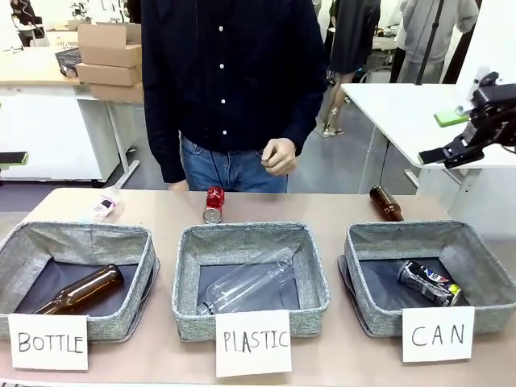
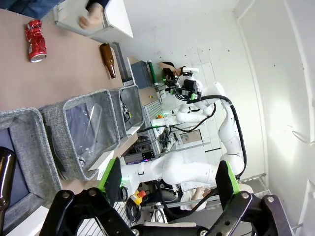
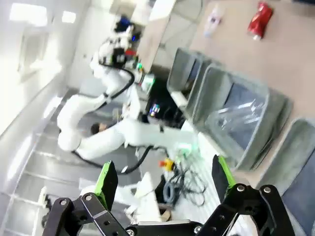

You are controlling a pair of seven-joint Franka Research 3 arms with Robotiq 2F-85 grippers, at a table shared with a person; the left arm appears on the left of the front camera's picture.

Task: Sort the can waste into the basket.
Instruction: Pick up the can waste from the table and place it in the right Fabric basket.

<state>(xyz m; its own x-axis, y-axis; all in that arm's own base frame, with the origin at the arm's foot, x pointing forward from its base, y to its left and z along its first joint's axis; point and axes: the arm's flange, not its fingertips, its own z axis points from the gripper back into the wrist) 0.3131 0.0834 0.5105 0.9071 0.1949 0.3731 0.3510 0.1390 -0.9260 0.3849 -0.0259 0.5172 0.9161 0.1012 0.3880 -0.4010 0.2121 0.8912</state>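
The right claw (image 1: 450, 152) hangs in the air at the upper right of the front view, above and beyond the table's (image 1: 339, 208) far right corner, with its fingers pointing toward picture left. In its own wrist view the right claw (image 3: 164, 180) stands with its green-padded fingers (image 3: 107, 181) wide apart and nothing between them. The left claw (image 2: 169, 180), seen from its wrist, is likewise spread wide and empty, with its pads (image 2: 227, 178) rising from the bottom edge.

Below the right claw in the front view sits the CAN basket (image 1: 419, 231) at the lower right, marked by a white card (image 1: 438, 334). The black-and-silver can (image 1: 428, 282) lies on its side on the basket's dark bottom, well below the claw. The red can (image 1: 214, 203) lies on the bare table at the centre, just behind the PLASTIC basket (image 1: 242, 234) and well apart from the right claw, to its lower left. A person's hand (image 1: 279, 156) hangs above and to the right of it.

From the left wrist the red can (image 2: 35, 40) shows in the upper left corner, far from the claw. From the right wrist the red can (image 3: 260, 18) sits at the upper right, blurred.

A brown bottle (image 1: 386, 203) lies on the table behind the CAN basket, and a clear plastic bottle (image 1: 250, 282) rests in the PLASTIC basket
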